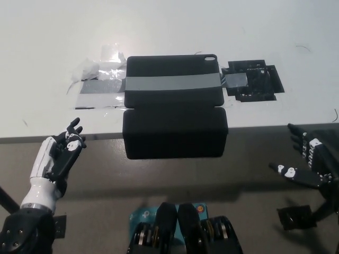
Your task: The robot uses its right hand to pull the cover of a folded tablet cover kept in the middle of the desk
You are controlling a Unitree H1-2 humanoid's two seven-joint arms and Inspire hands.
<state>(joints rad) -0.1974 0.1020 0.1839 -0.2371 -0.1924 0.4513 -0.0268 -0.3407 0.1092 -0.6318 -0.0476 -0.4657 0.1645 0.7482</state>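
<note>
Tablet cover (175,108) on tabletop (47,47), flap overhanging its front edge. Right hand (310,161) fingers spread, empty, well right of cover. Left hand (58,156) open, resting left.

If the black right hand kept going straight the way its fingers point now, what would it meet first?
Probably the front edge of the desk. The right hand is open, fingers pointing up-picture, well right of the tablet cover. Its height is unclear, so it might pass under or over.
</note>
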